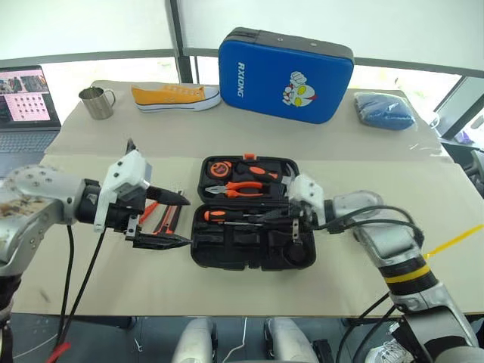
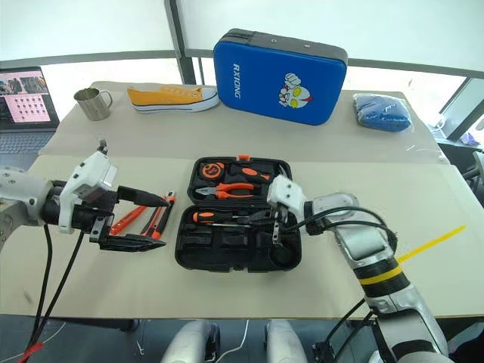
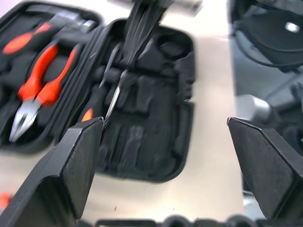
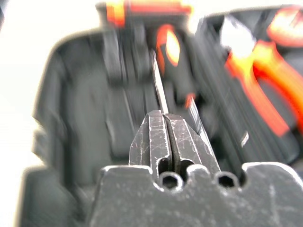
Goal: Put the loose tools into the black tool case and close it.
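The case lies open, flat on the table, near the middle of its front half. The far half holds pliers and other orange-handled tools. The near half holds one screwdriver in a slot along the hinge; the other moulded slots look vacant.

The right gripper is over the near half, above the screwdriver shaft. Its fingers are pressed together with a thin metal screwdriver shaft between them.

The left gripper is level over the table at the left edge of the case. Its fingers are spread wide and hold nothing. Beneath it, just left of the case, lie the remaining loose tools: slim black-and-orange items side by side. Which is the knife and which a screwdriver cannot be told.

Handling, as judged:
- The tools are light and rigid. Pinch each across the handle, near its balance point.
- Smooth metal shafts are likely to slip in the fingers.
- Slots are shaped to fit; align each tool lengthwise before release.
- The shell is stiff plastic. Close by folding one half over the hinge, then press at the latch edge.
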### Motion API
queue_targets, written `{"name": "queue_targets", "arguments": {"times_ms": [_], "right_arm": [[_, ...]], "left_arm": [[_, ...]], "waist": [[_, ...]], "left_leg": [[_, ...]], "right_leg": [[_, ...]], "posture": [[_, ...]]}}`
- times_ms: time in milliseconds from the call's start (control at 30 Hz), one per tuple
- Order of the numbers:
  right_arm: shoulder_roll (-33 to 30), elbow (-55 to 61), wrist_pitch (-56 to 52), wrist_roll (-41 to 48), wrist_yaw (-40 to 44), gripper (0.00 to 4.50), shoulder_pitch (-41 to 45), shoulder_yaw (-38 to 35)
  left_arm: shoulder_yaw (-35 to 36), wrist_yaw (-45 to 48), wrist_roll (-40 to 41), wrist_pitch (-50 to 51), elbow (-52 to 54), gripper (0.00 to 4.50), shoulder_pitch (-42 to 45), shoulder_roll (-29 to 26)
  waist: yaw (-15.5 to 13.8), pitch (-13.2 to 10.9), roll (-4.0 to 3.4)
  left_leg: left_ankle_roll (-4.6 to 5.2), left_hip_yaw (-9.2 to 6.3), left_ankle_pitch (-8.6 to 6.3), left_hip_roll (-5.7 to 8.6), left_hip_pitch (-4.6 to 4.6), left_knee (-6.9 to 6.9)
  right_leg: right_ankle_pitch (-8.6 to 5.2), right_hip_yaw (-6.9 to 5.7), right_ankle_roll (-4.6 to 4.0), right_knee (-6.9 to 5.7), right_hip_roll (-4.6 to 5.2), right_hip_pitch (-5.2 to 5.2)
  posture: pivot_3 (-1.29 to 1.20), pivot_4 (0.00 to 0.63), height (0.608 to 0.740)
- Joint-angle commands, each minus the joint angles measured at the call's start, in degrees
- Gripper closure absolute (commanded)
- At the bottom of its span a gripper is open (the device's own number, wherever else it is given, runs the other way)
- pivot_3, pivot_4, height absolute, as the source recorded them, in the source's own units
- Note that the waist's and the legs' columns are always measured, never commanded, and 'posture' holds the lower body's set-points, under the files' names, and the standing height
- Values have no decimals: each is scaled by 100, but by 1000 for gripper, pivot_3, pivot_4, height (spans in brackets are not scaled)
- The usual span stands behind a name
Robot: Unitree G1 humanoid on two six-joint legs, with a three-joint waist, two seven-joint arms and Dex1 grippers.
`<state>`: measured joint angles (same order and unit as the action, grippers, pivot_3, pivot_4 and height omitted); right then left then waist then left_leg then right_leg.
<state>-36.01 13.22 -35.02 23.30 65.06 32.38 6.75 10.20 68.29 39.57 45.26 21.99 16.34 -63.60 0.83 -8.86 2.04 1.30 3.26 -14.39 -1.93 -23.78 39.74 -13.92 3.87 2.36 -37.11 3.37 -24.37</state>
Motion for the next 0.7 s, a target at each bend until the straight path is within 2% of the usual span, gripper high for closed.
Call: {"name": "queue_targets", "arguments": {"times_ms": [33,100,167,200,233,333,367,500,633,700], "right_arm": [[-392,928,-802,1134,159,3051,118,-751],[-563,1183,-1007,1526,196,2519,160,-959],[-708,1352,-1057,1730,250,1796,140,-1045],[-765,1401,-1048,1789,259,1592,116,-1050],[-803,1435,-1052,1851,251,1075,91,-1054],[-857,1480,-1015,1945,188,79,27,-1036],[-868,1488,-994,1955,170,79,9,-1023],[-886,1573,-930,1967,103,79,-67,-996],[-864,1712,-809,1895,-103,79,-172,-1038],[-867,1852,-812,1874,-274,79,-304,-1057]], "left_arm": [[1230,-694,-239,232,58,0,-859,93],[2302,-944,-532,293,-90,0,-1766,374],[3264,-943,-825,215,-144,0,-2754,693],[3543,-899,-920,132,-130,0,-3127,798],[3759,-813,-1047,-24,-105,0,-3521,887],[4007,-687,-1289,-440,-143,0,-4139,979],[4017,-686,-1313,-521,-169,0,-4193,971],[3318,-1004,-1531,-897,-564,0,-3400,597],[1934,-1135,-1630,-741,-1136,0,-1884,105],[573,-1128,-2162,-496,-1699,0,-687,-71]], "waist": [[0,-1,-1],[20,-1,-1],[65,-1,-2],[82,-2,1],[88,-1,2],[-1,-2,5],[-35,-2,7],[-172,-1,9],[-188,6,20],[-151,6,20]], "left_leg": [[0,-2,0,-5,2,-4],[0,-6,-1,-7,8,-7],[0,2,-1,-11,16,-16],[0,3,-1,-11,23,-23],[0,3,-1,-13,26,-29],[-4,7,1,-11,38,-40],[-10,5,4,-10,41,-40],[-14,6,6,-4,60,-40],[-12,12,8,7,47,-40],[-10,21,8,8,33,-41]], "right_leg": [[0,-1,0,1,2,1],[0,-5,-1,3,1,5],[2,-1,-5,5,5,1],[1,-1,-7,5,8,4],[0,-2,-11,8,8,2],[-3,-2,-14,12,19,10],[-3,-7,-16,13,22,12],[-18,-39,-42,25,55,15],[-2,-55,-13,25,73,21],[4,-55,-7,22,78,19]], "posture": [[0,150,739],[0,150,739],[0,150,739],[0,150,739],[0,150,739],[0,150,739],[0,150,739],[0,150,739],[0,150,739],[0,150,739]]}}
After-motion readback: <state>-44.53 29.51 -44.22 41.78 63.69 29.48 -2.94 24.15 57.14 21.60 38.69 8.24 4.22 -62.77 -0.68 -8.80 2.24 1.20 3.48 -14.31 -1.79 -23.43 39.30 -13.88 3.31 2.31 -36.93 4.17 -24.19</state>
